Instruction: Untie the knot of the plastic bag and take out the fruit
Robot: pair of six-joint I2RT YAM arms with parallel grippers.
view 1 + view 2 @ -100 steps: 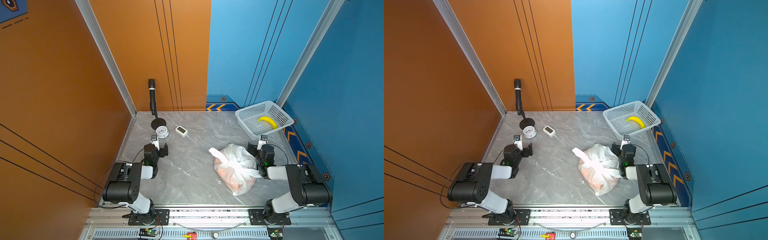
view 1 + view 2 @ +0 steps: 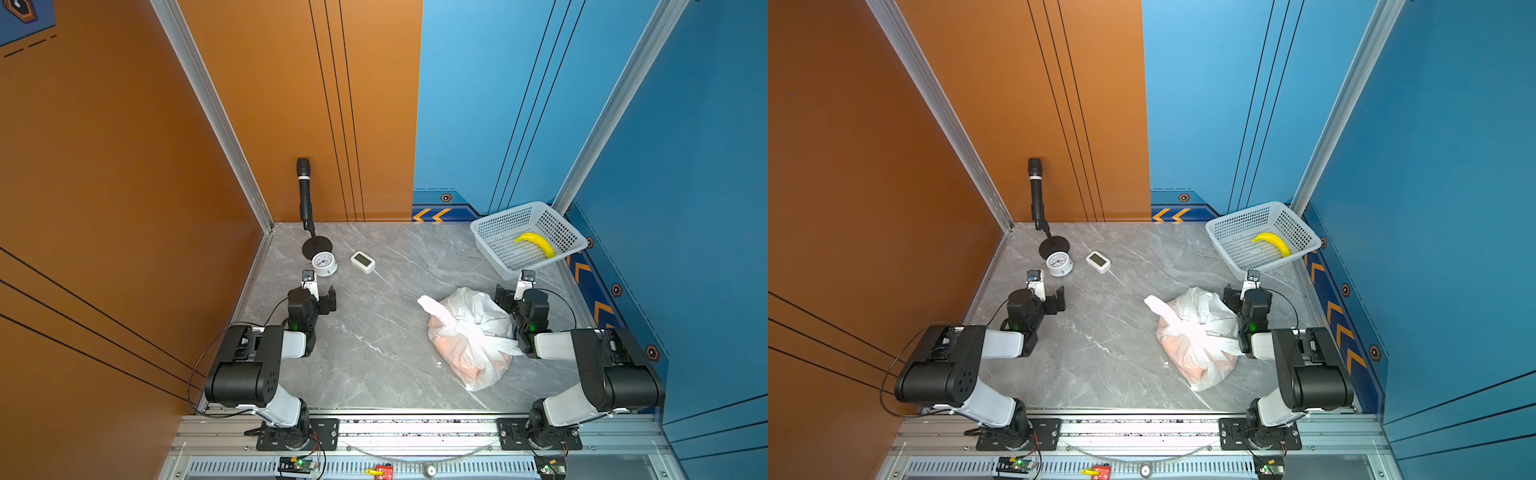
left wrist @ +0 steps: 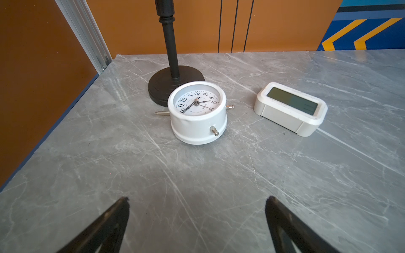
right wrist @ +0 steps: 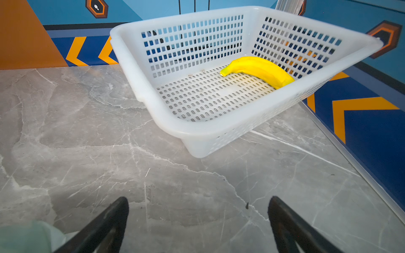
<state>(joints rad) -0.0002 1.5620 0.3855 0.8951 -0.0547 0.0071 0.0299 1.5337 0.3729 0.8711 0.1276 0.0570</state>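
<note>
Both grippers released, bag tied beside basket

Landmark = white perforated basket (image 2: 486,251) at the far right corner of the grey marble table (image 2: 374,332); 1 yellow banana (image 2: 536,243) lies in it, also clear in the right wrist view (image 4: 258,70) against the basket's far wall (image 4: 140,87)

- plastic bag (image 2: 469,332) lies on the table near the basket, on the side toward the arm bases, not touching it; same in both top views (image 2: 1196,332)
- knot (image 2: 457,328) is tied, bunched on top of the bag, with 1 white ear pointing away from the basket and another toward the right arm
- fruit (image 2: 469,365) shows only as an orange mass through the film, inside the bag, at the end farthest from the basket; count and kinds cannot be told
- right gripper (image 2: 513,291) sits between basket and bag, just beside the bag; contact cannot be told; wrist view shows its jaws spread wide over bare table with nothing between them (image 4: 198,199)
- left gripper (image 2: 322,291) is well apart from the basket, across the table; jaws spread wide and holding nothing (image 3: 197,199)
- white analog clock (image 3: 198,114), white digital timer (image 3: 291,108) and black microphone stand (image 3: 162,85) are grouped across the table from the basket, just beyond the left gripper; clock touches the stand's base; timer sits just beside the clock on the basket side
</note>
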